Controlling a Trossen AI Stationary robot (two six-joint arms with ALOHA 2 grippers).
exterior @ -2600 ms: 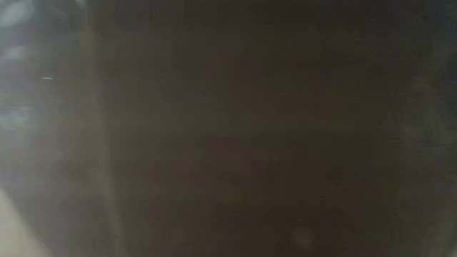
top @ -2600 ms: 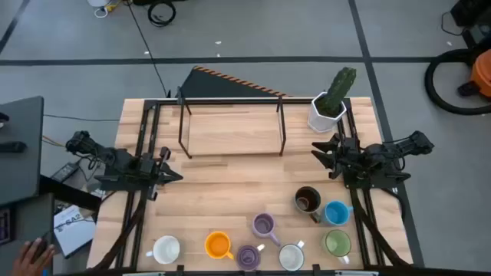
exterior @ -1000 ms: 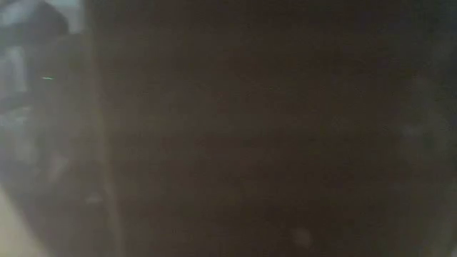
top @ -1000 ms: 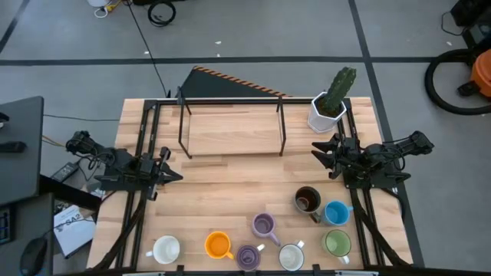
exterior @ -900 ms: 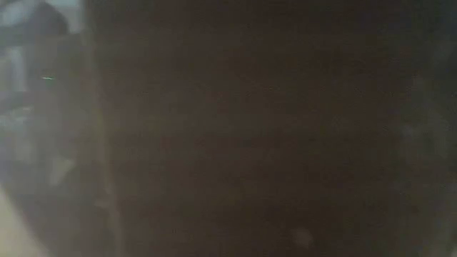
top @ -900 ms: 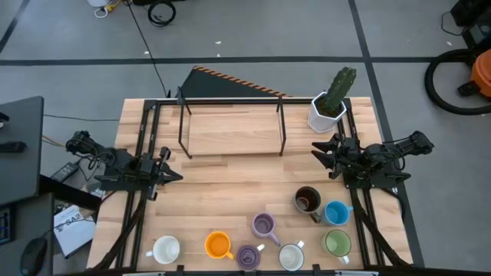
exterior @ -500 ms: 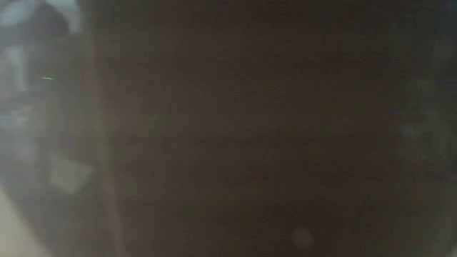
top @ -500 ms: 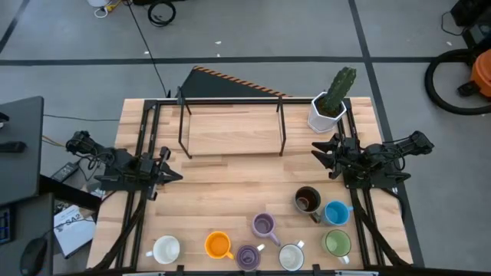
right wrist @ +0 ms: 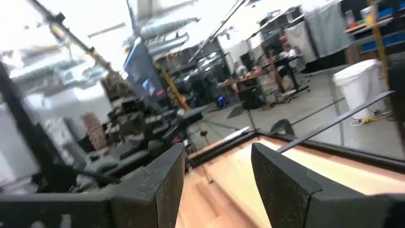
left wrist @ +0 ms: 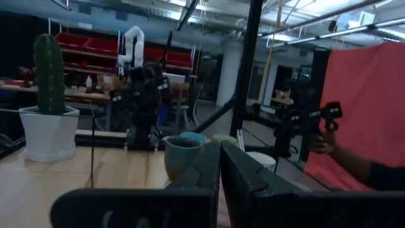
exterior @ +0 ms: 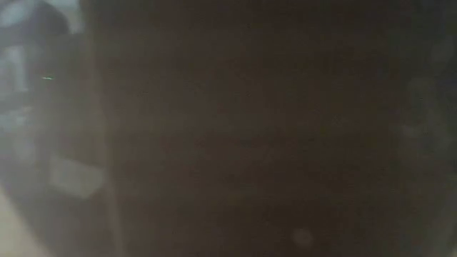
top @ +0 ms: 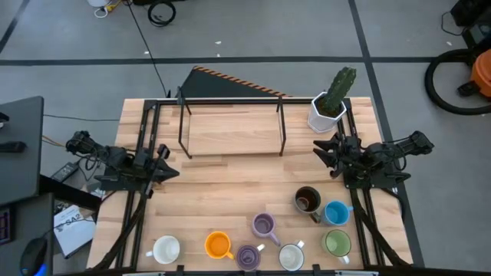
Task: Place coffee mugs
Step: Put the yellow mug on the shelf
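Our right gripper [top: 325,154] hovers with its fingers [right wrist: 286,180] apart and nothing between them; our left gripper [top: 163,170] waits across the table [top: 230,172], fingers [left wrist: 243,180] pressed together and empty. Beyond both grippers we see the black wire rack [top: 232,126]. Just beyond our right gripper stands the cactus pot [top: 330,103]. On the near side of it sit the mugs: dark brown mug [top: 308,200] closest, blue mug [top: 336,213] beside that, green mug [top: 337,243] nearer the table's edge. Farther off toward our left gripper we find a purple mug [top: 264,225], a white mug [top: 291,256], a second purple mug [top: 248,257], the orange mug [top: 219,245] and a second white mug [top: 166,249].
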